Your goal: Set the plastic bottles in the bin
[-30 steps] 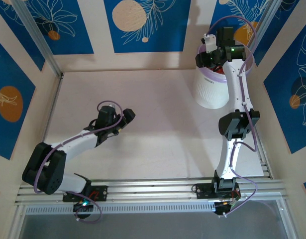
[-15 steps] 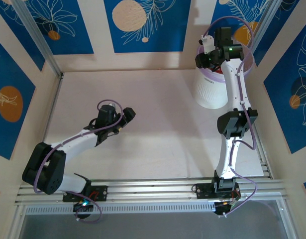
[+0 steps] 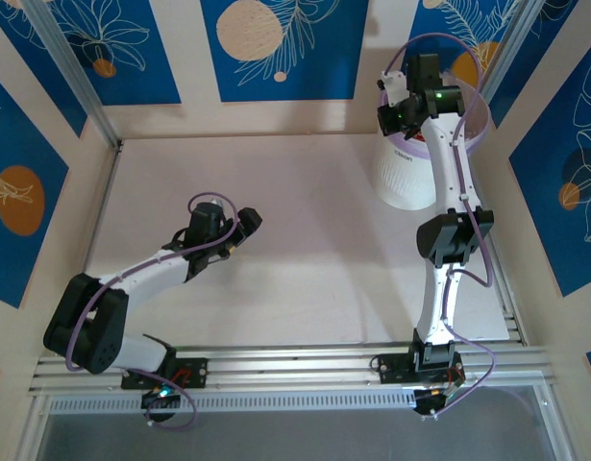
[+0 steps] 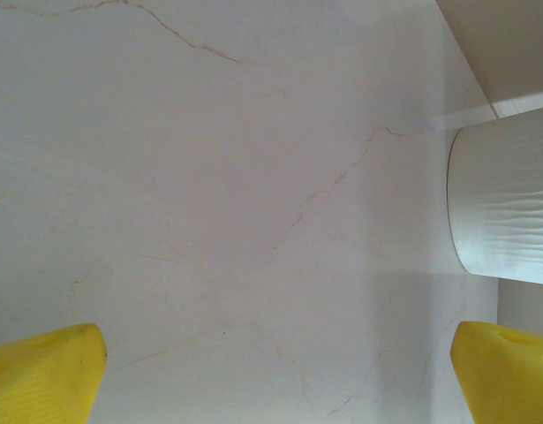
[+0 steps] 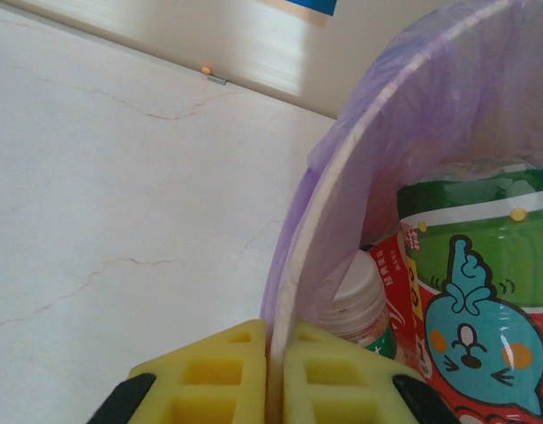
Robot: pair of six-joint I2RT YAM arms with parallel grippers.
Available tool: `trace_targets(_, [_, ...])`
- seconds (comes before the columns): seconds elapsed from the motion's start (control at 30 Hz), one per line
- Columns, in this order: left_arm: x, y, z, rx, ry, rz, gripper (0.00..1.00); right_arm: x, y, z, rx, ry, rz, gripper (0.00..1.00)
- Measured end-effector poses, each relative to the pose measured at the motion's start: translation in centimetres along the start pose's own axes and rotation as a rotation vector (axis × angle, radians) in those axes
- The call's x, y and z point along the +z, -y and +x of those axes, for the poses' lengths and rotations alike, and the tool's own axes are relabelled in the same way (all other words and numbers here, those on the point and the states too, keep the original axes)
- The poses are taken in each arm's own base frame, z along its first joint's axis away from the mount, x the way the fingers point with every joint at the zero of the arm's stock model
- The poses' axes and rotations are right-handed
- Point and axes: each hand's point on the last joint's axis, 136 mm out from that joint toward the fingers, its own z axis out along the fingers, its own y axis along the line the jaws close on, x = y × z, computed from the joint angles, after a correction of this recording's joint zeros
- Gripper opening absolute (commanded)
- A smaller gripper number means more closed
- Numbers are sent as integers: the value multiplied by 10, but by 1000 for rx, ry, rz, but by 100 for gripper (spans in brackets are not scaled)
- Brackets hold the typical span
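Bottles (image 5: 456,291) lie inside the bin (image 3: 403,187), at 1 o'clock on the desk (image 3: 314,230). Right tool (image 5: 273,375) is clenched on the bin's rim and lilac liner (image 5: 403,88). My call: keep the rim clamped and pull the bin left toward the middle of the desk, then let go. Left tool (image 4: 273,371) is released, at 8 o'clock, well apart from the bin.

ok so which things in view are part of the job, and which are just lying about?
Job: bin, plastic bottles inside it, right tool clamped on its rim.
Not job: left tool open over table, blue wall panels.
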Motion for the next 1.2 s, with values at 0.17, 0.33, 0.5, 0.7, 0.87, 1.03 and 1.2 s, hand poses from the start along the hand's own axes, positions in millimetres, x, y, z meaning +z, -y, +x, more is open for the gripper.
trace_targets(0.17, [0, 0, 0, 0, 0, 0, 100, 1, -11, -3, -19, -4, -1, 0])
trace_targets(0.33, [0, 0, 0, 0, 0, -1, 100, 1, -41, -8, -68, -7, -37, 0])
trace_targets(0.5, [-1, 0, 0, 6, -2, -5, 100, 2, -85, -14, -131, -1, -96, 0])
trace_targets(0.7, [-10, 2, -4, 14, 15, -7, 100, 0, -140, -18, -213, 9, -164, 0])
trace_targets(0.87, [-22, 7, -12, 24, 46, 1, 100, -7, -197, -17, -301, 19, -234, 0])
trace_targets(1.03, [-38, -1, -28, 11, 101, -12, 100, -19, -259, -11, -400, 32, -318, 0])
trace_targets(1.2, [-55, -24, -40, 11, 147, -78, 100, -36, -319, 1, -488, 44, -411, 0])
